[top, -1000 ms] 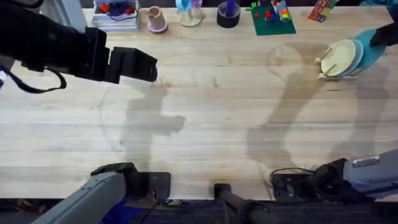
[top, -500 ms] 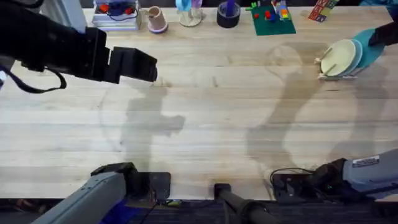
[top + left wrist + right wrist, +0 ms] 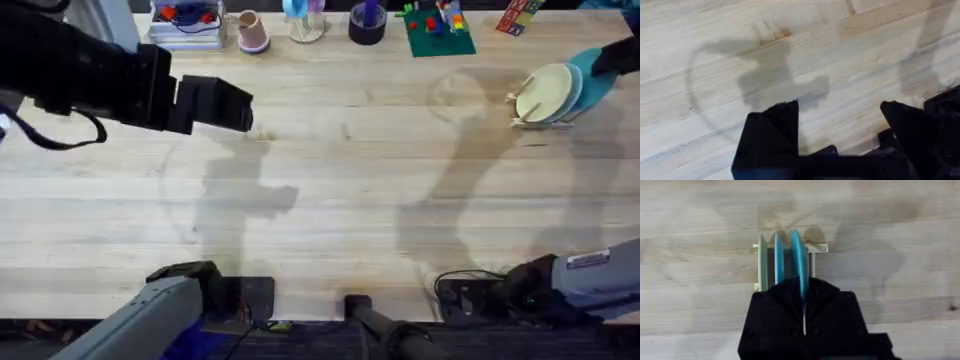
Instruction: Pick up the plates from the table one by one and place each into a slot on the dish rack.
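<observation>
Evidently the work is at its last placement: at the upper right of the overhead frame the dish rack (image 3: pixel 545 110) stands on the table (image 3: pixel 340 200) with a cream plate (image 3: pixel 541 95) and a pale blue plate (image 3: pixel 572 88) already upright in it, and a turquoise plate (image 3: pixel 598 85) leans in just behind them. From the right wrist camera the right gripper (image 3: pixel 804 302) rises from the lower centre of the frame, its black fingers pinched narrow on the rim of that turquoise plate (image 3: pixel 796 255), which sits edge-on between the rack's dowels beside the other two. Held by its top edge and kept vertical, the plate can slide straight down into a slot without knocking its neighbours; whether its lower edge has reached the rack's base I cannot tell. No further plates lie on the wood, so I judge this to be the final one. The left gripper (image 3: pixel 840 125), at the bottom of its own wrist frame, hangs above bare planks with its two black fingers spread wide and nothing between them, parked at the upper left of the overhead frame well apart from the rack, presumably to stay out of the way.
</observation>
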### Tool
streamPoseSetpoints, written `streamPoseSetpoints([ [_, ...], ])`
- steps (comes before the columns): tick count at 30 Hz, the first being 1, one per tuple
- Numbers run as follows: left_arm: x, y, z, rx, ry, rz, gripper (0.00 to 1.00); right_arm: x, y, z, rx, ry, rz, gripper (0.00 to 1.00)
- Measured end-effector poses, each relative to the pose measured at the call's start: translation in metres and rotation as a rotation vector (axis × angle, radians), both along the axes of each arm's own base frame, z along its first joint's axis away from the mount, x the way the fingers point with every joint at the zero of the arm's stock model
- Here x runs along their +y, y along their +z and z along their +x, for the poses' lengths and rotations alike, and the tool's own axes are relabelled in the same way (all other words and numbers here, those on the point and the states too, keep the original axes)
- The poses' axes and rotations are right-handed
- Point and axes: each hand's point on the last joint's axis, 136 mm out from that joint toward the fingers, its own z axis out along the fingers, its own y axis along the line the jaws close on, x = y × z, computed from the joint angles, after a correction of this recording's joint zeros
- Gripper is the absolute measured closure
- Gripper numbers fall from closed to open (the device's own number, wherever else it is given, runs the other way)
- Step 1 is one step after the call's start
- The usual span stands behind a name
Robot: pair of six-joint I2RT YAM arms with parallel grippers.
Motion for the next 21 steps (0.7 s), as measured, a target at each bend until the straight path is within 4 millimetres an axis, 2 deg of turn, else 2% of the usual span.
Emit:
streamPoseSetpoints([
  [6, -0.001, -0.002, -0.005, 0.021, 0.000, -0.003, 0.007, 0.000, -0.012, 0.000, 0.030, -0.002, 0.016, 0.973],
  [13, -0.002, -0.004, -0.013, 0.058, 0.000, -0.008, 0.008, -0.001, -0.013, 0.000, 0.031, -0.002, 0.016, 0.971],
  [16, -0.002, -0.004, -0.013, 0.059, 0.000, -0.009, 0.007, -0.001, -0.013, 0.000, 0.031, -0.002, 0.017, 0.922],
  [19, -0.002, -0.004, -0.013, 0.059, 0.000, -0.008, 0.007, -0.001, -0.013, 0.000, 0.030, -0.004, 0.018, 0.812],
  [21, -0.002, -0.004, -0.013, 0.059, 0.000, -0.009, 0.007, -0.001, -0.013, 0.000, 0.030, -0.004, 0.018, 0.792],
])
